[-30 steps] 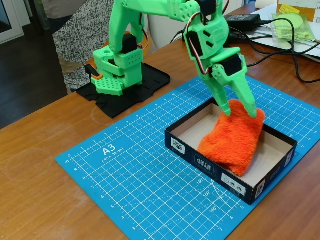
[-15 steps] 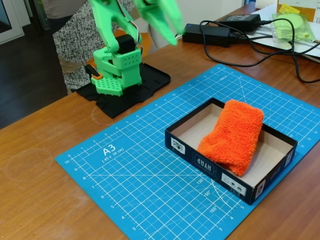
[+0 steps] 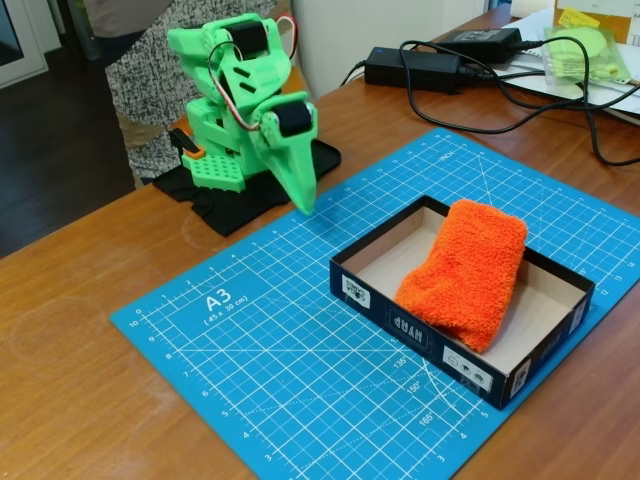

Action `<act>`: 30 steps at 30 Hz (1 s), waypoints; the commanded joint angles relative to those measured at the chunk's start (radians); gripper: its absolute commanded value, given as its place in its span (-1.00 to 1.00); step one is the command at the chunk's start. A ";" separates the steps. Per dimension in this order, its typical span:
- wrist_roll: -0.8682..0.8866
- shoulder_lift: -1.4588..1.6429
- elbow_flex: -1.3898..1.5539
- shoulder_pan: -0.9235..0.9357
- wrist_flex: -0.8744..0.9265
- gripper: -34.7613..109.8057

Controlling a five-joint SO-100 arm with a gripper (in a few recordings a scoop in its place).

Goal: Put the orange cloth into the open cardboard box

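**Cloth in box, arm folded away – little risk left**

The orange cloth (image 3: 465,272) is seen lying inside the open cardboard box (image 3: 368,288), draped diagonally from the far wall toward the near long wall. Its lower end appears to rest on or against the near rim, so a slip over the edge is possible if the box is bumped. The task is judged done. The hand (image 3: 304,198) is parked low beside the green base (image 3: 228,150), well apart from the box, fingers pressed together and pointing down at the blue cutting mat (image 3: 250,330). Nothing is pinched. The tip looks close to the mat; a further dip could scrape it. Cables (image 3: 520,90) lie at the back of the worktop (image 3: 80,400), clear of the arm.
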 commanded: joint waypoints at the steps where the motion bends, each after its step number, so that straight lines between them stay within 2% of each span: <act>1: 0.020 0.009 -0.009 -0.011 0.064 -0.52; 9: 0.084 0.008 -0.012 0.023 0.075 -0.53; 30: 0.074 0.008 -0.012 0.003 0.075 -0.52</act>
